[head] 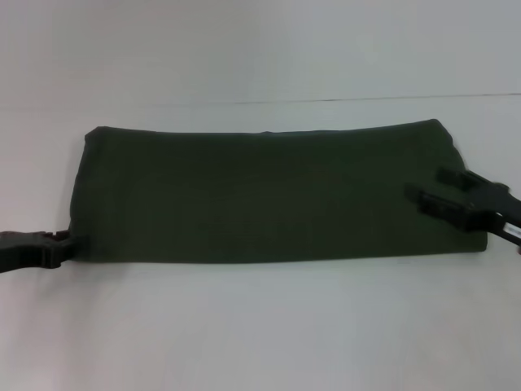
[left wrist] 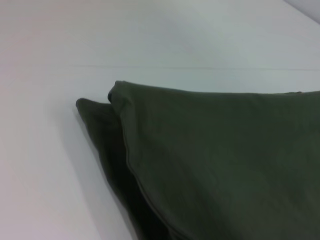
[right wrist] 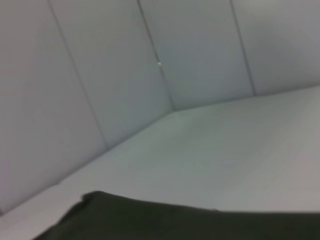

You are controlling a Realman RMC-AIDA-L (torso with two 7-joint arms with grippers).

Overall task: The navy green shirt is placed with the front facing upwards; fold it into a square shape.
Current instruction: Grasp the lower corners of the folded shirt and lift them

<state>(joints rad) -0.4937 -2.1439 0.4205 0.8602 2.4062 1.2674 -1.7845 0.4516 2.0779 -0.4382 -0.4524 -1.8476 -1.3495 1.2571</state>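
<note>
Near table: the white table point(head: 260, 334) lies bare and flat in front of the shirt's near edge, with broad room across its whole width.
Left gripper: the black left gripper point(head: 59, 247) sits at the shirt's near left corner, fingertips touching the cloth edge; whether it is clenched on the fabric, I cannot tell.
Shirt: the dark olive-green cotton shirt point(head: 269, 195) lies on the table's middle as a long folded band running left to right, plain side up.
Near edge: straight, sloping slightly from the left gripper to the right end.
Left end: in the left wrist view the shirt point(left wrist: 220, 165) shows two stacked layers, the upper one with a rounded corner set back from the lower layer's point.
Right gripper: the black right gripper point(head: 440, 189) rests over the shirt's right end, its two fingers spread apart, released, above the cloth.
Far edge: gently bowed, with bare table beyond it.
Far surround: a pale grey panelled wall point(right wrist: 125, 60) rises behind the table, meeting it at a corner; the shirt point(right wrist: 190, 222) shows as a dark strip before it.
</note>
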